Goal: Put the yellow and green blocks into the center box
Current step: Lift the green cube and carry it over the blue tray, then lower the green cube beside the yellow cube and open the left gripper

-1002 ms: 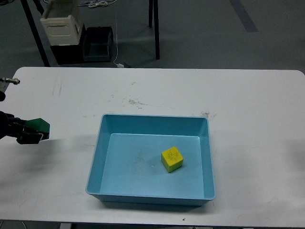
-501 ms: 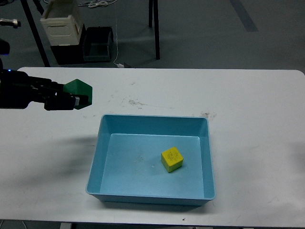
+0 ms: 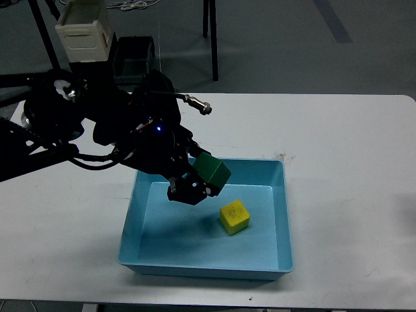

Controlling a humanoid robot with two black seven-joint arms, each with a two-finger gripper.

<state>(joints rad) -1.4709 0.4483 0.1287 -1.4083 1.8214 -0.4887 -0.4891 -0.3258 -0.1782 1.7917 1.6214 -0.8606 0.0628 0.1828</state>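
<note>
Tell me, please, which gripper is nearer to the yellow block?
Left. The left gripper holds the green block over the box, just up-left of the yellow block. The right gripper is out of view.

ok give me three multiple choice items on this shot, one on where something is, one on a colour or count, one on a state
1. Where is the yellow block?
A. on the bare table
B. inside the blue box
C. in the gripper

2. What colour is the block held by the left gripper?
A. red
B. green
C. white

3. What state is the green block in?
A. held above the box
B. lying flat on the box floor
C. sitting on the white table

Key: 1 B, the yellow block rests on the floor of the blue box. 2 B, the left gripper grips a green block. 3 A, it is clamped in the gripper over the box's interior, its shadow on the floor below.
</note>
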